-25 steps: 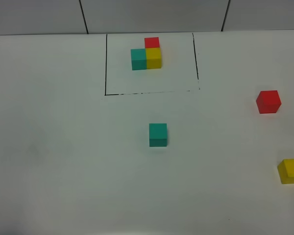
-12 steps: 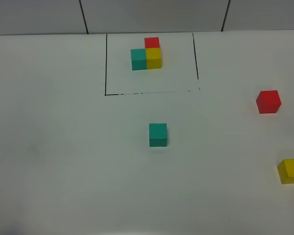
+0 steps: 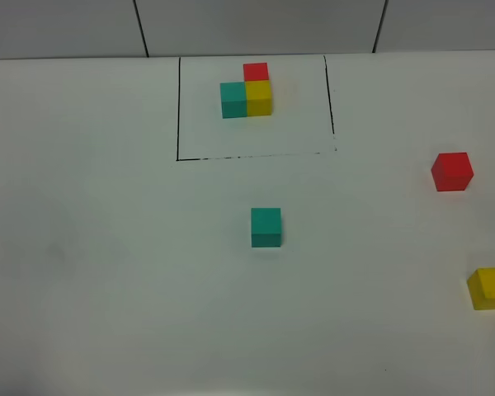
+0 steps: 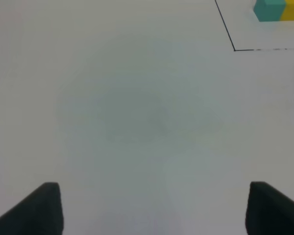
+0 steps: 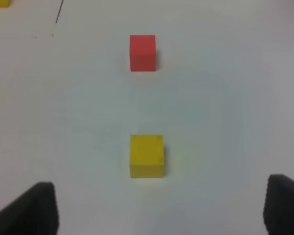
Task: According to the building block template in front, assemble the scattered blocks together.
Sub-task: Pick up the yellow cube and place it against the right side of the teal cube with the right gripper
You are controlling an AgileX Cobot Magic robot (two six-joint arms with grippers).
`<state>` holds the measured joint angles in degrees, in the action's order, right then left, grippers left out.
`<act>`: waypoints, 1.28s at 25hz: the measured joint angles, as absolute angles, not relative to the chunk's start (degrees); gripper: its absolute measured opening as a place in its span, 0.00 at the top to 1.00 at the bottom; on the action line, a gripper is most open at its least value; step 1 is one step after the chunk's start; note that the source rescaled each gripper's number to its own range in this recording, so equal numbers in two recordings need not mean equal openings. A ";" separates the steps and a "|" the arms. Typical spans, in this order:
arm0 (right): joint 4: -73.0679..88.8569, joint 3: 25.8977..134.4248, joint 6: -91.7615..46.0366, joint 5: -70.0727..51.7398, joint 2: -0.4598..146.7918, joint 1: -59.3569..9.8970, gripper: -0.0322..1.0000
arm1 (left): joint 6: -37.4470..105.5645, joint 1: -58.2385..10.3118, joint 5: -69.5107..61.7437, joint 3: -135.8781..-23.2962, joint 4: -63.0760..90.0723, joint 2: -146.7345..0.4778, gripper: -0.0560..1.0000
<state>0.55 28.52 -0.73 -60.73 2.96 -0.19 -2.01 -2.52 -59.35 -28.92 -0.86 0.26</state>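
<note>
The building block template [image 3: 247, 92], a joined teal, yellow and red L, sits inside a black drawn rectangle [image 3: 178, 107] at the back of the white table. The loose teal cube [image 3: 266, 227] stands mid-table. The loose red cube [image 3: 452, 172] and yellow cube [image 3: 489, 288] stand at the far right. Neither arm shows in the high view. My left gripper [image 4: 152, 205] is open over bare table, with the template's corner [image 4: 269, 10] far off. My right gripper [image 5: 161, 210] is open, with the yellow cube [image 5: 146, 155] just ahead of it and the red cube [image 5: 142, 52] beyond.
The white table [image 3: 107, 247] runs to a grey panelled wall [image 3: 256, 25] at the back. The yellow cube lies close to the right edge of the high view.
</note>
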 joint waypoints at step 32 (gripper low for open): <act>0.00 35.54 4.66 -52.73 35.38 -0.19 0.26 | -1.91 -2.52 -59.40 -28.92 -0.86 0.26 0.19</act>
<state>0.00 35.54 4.66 -52.73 35.38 -0.19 -1.91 -2.52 -59.40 -28.92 -0.86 0.26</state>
